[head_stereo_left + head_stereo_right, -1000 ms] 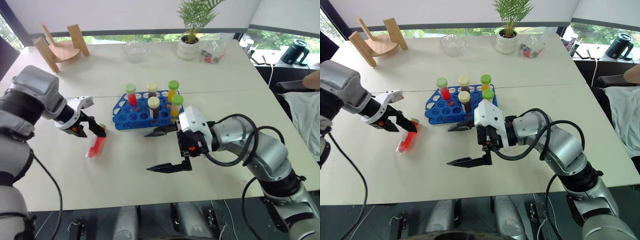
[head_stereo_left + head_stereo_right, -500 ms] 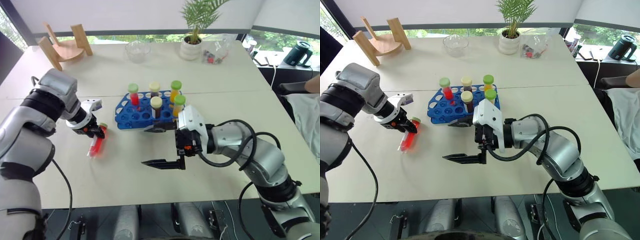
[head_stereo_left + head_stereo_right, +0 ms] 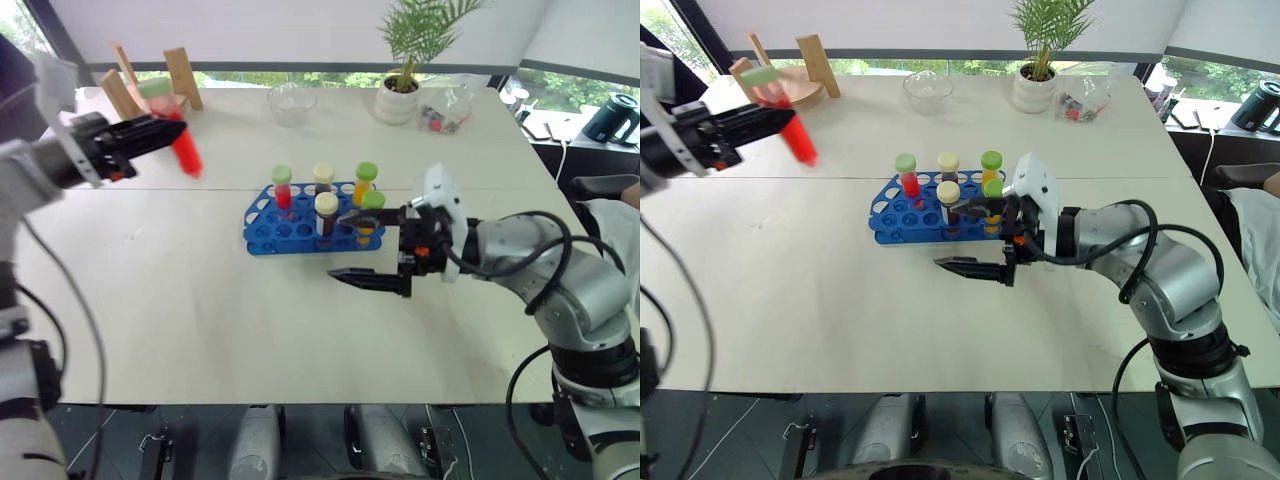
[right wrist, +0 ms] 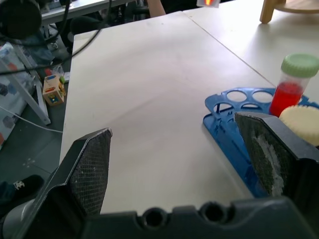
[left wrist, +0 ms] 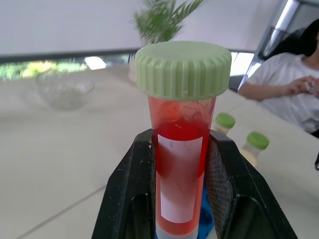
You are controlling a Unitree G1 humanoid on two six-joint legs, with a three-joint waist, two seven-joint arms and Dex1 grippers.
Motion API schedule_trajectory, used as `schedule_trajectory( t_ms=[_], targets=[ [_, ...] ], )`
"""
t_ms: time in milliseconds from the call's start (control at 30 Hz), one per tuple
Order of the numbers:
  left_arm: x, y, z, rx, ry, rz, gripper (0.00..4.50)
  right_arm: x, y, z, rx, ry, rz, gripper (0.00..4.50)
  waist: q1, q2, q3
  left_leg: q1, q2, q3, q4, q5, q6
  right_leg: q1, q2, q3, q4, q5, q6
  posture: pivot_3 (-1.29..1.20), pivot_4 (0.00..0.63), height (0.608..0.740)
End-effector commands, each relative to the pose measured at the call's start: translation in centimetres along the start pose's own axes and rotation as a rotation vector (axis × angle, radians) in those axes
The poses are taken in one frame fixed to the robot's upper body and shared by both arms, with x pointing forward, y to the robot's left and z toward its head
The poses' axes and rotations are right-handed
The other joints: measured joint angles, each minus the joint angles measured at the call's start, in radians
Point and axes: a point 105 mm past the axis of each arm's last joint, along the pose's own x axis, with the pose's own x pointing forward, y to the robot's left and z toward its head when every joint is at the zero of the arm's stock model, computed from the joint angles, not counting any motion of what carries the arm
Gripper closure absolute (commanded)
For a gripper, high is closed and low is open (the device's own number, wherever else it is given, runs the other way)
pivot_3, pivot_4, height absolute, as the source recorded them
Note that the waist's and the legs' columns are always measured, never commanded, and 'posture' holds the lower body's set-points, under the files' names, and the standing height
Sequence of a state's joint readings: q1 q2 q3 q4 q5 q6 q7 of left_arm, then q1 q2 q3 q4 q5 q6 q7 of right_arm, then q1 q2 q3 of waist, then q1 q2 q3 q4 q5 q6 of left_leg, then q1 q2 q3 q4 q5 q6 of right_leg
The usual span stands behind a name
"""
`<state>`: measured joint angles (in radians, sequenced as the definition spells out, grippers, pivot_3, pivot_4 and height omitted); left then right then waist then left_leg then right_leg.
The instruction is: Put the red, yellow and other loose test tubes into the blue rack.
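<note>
Red-filled clear plastic test tube with a ribbed pale green screw cap [image 3: 172, 125] held aloft over the far left of the pale tabletop [image 3: 180, 300], clamped between the two black fingers of the left gripper [image 5: 182, 194] just under the cap, well apart from the blue perforated plastic rack [image 3: 275, 228] at mid-table. Rack already carrying five capped tubes: one red with green cap [image 3: 282, 185], two dark with cream caps, two orange-yellow with green caps, with open holes left along its near-left end. Right gripper [image 3: 365, 248] hovering just beside the rack's right end, jaws wide apart and holding nothing. Likely trouble ahead: tube gripped high and angled, so a tilted descent could catch a hole's rim and tip the light rack or jostle its standing tubes; a swing across might also clip the waiting right gripper. Clear glass bowl [image 3: 293, 100], potted green palm in a white pot [image 3: 402, 98] and wooden stand [image 3: 150, 80] lined along the far edge, out of the path.
</note>
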<state>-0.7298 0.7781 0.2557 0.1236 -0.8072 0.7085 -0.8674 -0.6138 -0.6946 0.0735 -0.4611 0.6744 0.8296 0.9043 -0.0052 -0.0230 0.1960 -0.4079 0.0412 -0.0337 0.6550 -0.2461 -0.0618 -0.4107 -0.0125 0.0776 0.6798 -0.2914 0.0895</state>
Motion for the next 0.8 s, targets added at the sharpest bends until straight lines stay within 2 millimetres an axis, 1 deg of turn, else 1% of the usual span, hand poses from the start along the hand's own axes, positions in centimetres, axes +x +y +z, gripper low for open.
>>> schedule_trajectory(
  t_ms=[33,100,200,300,400,467,633,800],
  targets=[
    [2.0,-2.1,0.4,0.151,-0.104,-0.027,3.72,-1.0,-0.8,0.7,-0.006,0.014,0.003,0.16,-0.004,0.000,0.000,0.000,0.000,0.000,0.002,0.000,0.000,0.000,0.000,0.000,0.000,0.001,0.002,0.00,0.150,0.740],
    [3.1,-2.6,-1.3,0.167,-0.115,-0.032,3.72,-1.4,-1.2,0.5,0.001,0.043,-0.002,0.16,-0.008,0.000,0.000,-0.001,0.000,0.000,0.002,0.000,0.000,0.000,0.000,0.000,0.000,0.003,0.005,0.00,0.150,0.740],
    [4.2,-3.6,-4.7,0.202,-0.069,-0.054,3.72,-1.9,-1.3,0.2,0.014,0.076,0.002,0.16,-0.014,0.000,0.000,0.000,0.001,0.000,0.002,-0.001,0.002,0.000,0.002,0.001,0.000,0.003,0.004,0.00,0.150,0.740],
    [4.8,-4.0,-7.2,0.238,-0.024,-0.071,3.72,-2.0,-1.2,0.1,0.023,0.093,0.004,0.16,-0.015,0.000,0.000,0.001,0.001,0.000,-0.002,-0.001,0.003,-0.001,0.002,0.001,0.001,0.003,0.004,0.00,0.150,0.740],
    [4.9,-3.8,-9.0,0.233,0.002,-0.070,3.72,-1.9,-1.1,0.2,0.030,0.095,-0.002,0.16,-0.014,0.001,0.000,0.001,0.001,0.000,-0.002,-0.001,0.003,-0.002,0.002,0.001,0.001,0.003,0.004,0.00,0.150,0.740],
    [4.7,-3.5,-9.9,0.225,0.013,-0.060,3.72,-1.9,-1.0,0.3,0.034,0.097,-0.009,0.16,-0.012,0.001,0.000,0.000,0.001,0.000,-0.002,-0.001,0.003,-0.002,0.002,0.001,0.001,0.003,0.004,0.00,0.150,0.740],
    [4.7,-3.3,-10.6,0.219,0.017,-0.053,3.72,-1.7,-1.1,0.2,0.039,0.094,-0.033,0.16,-0.011,0.001,0.000,0.000,0.000,0.000,-0.002,-0.001,0.003,-0.002,0.002,0.001,0.001,0.003,0.004,0.00,0.150,0.740],
    [4.1,-2.9,-11.7,0.227,0.060,-0.043,3.72,-1.6,-1.1,-0.2,0.044,0.088,-0.047,0.16,-0.011,0.001,0.000,0.000,0.000,0.000,-0.002,-0.001,0.003,-0.002,0.002,0.001,0.000,0.003,0.004,0.00,0.150,0.740]
  ],
)
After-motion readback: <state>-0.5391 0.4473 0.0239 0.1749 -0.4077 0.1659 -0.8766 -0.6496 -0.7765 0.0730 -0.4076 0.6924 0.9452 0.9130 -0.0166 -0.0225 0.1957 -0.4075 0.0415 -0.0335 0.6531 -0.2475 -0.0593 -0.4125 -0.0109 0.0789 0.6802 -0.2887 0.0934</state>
